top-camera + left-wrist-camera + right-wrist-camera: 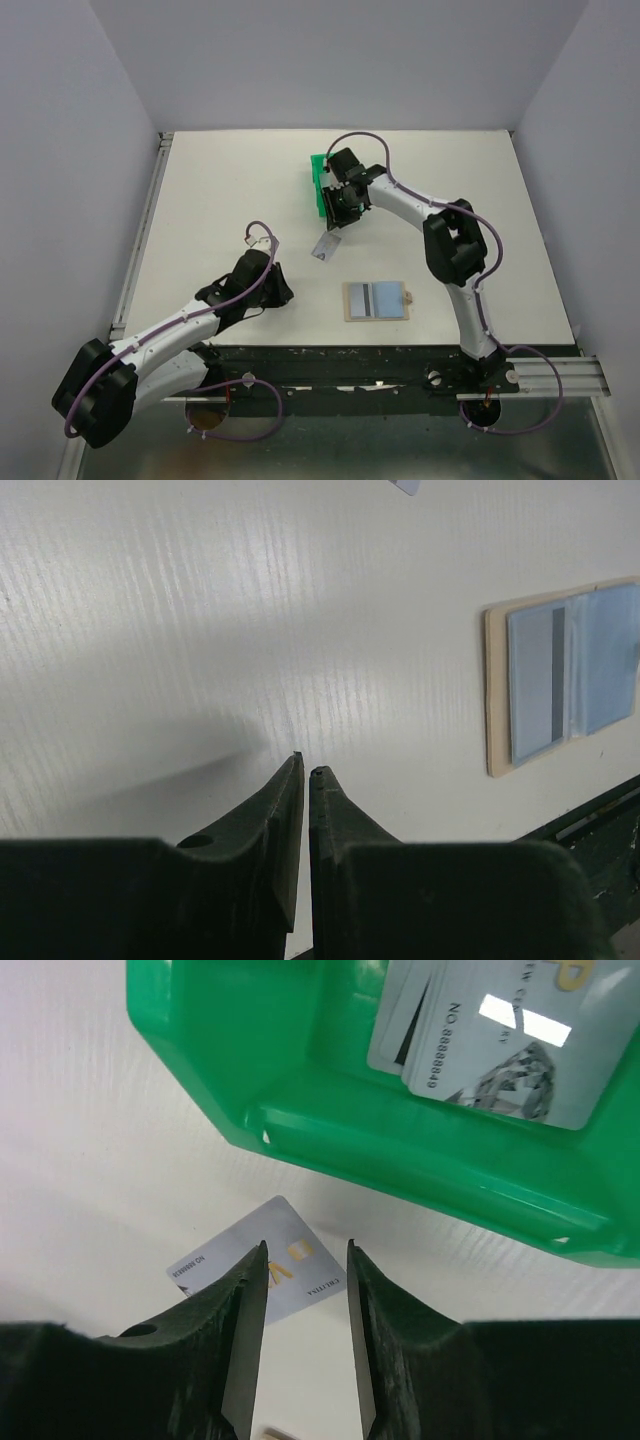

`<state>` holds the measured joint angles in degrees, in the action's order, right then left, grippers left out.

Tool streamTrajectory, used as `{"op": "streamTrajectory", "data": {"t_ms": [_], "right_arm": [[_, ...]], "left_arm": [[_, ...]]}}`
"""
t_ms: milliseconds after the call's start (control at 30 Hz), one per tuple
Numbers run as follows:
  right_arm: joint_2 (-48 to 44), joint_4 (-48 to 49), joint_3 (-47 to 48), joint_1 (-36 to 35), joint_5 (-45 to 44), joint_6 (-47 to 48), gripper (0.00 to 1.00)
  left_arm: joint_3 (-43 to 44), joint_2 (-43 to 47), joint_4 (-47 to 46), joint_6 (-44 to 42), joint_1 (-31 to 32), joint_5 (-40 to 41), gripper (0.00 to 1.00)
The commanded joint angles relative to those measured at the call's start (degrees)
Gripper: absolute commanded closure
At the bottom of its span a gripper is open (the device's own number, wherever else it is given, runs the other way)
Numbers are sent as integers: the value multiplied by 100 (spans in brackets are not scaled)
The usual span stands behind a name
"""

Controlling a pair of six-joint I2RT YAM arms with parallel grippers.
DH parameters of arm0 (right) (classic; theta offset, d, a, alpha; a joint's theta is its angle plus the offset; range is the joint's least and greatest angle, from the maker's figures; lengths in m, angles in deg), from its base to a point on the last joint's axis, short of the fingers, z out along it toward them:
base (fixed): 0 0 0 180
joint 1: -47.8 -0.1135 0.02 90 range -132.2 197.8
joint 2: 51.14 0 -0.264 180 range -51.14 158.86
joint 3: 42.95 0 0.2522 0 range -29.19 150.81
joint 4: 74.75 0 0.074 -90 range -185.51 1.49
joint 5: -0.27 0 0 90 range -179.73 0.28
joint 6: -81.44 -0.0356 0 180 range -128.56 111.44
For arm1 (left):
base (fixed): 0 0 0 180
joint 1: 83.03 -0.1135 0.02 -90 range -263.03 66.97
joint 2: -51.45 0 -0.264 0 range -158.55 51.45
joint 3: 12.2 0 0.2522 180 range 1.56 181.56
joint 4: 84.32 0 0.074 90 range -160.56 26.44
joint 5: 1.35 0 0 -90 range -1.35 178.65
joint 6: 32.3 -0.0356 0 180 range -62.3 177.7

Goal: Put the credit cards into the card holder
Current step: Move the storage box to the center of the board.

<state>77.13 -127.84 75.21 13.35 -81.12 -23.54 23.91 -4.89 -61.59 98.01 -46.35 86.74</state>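
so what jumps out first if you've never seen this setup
The bright green bin at the far middle of the table, with silver cards inside it. The right arm's fingers stand open over one loose card on the table beside the bin. Near the front edge, the tan card holder lies open, pale blue inside.

Glossy green plastic bin [250, 1040], shiny cards [500, 1050], matt table [80, 1160]

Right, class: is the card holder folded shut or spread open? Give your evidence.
Spread open: the card holder lies flat, its pale blue inside facing up within a tan border.
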Motion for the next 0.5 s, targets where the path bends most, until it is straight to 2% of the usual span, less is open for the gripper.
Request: {"op": "streamTrajectory", "data": {"t_ms": [0,200,333,467], "right_arm": [[190,-417,344,149,-438,-84,54],[418,-716,792,167,-472,48,55],[515,-822,977,202,-552,13,61],[349,-638,785,203,-422,-145,58]], "left_arm": [[-46,35,-45,-59,-48,68,78],[-55,44,-36,-76,-65,59,78],[-90,88,-18,-94,-92,42,78],[-90,140,26,-94,-109,42,78]]}}
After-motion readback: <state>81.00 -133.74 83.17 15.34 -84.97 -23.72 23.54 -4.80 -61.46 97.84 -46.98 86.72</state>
